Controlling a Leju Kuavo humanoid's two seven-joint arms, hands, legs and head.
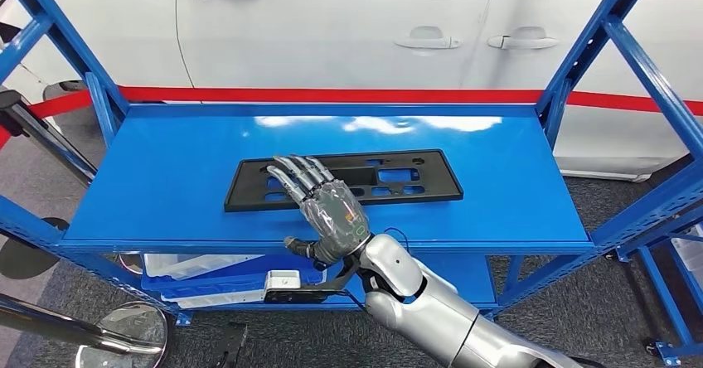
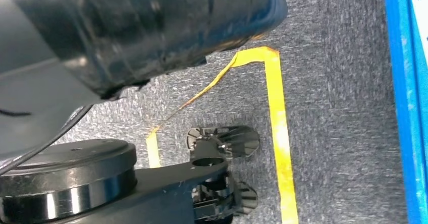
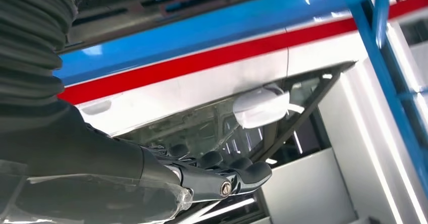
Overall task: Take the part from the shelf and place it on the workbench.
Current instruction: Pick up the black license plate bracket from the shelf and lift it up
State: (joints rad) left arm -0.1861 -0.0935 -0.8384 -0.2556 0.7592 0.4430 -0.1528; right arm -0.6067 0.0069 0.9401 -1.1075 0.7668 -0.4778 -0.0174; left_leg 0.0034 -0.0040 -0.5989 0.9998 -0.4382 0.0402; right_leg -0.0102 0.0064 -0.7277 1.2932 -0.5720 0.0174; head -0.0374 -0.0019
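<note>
Head view puts the right hand [image 1: 327, 210] over the near left part of the flat black plastic panel with rectangular cut-outs [image 1: 344, 179], fingers stretched forward and slightly apart, lying across the panel's surface. Nothing is clasped: the hand is released, flat, and whether the fingertips actually press the panel or float just above it cannot be told. The thumb hangs off below the palm, toward the front lip of the glossy blue metal shelf [image 1: 497, 194], on which the panel lies flat, roughly central, with its long side parallel to that lip. Behind the shelf stands a white car [image 1: 332, 36] with a red barrier belt stretched in front of it.

The risk, as I judge it, lies in the panel's thinness. Lying flush on slick paint, it offers no edge to get under, so a closing hand could simply push it away across the shelf, or lift one end and let it tip and slide off.

Right wrist view shows the dark fingers [image 3: 242, 176] extended with nothing between them, the thing the head view leaves less sure. Left wrist view looks at grey carpet [image 2: 333, 82] and yellow floor tape [image 2: 277, 128]; the left hand's state cannot be told.
</note>
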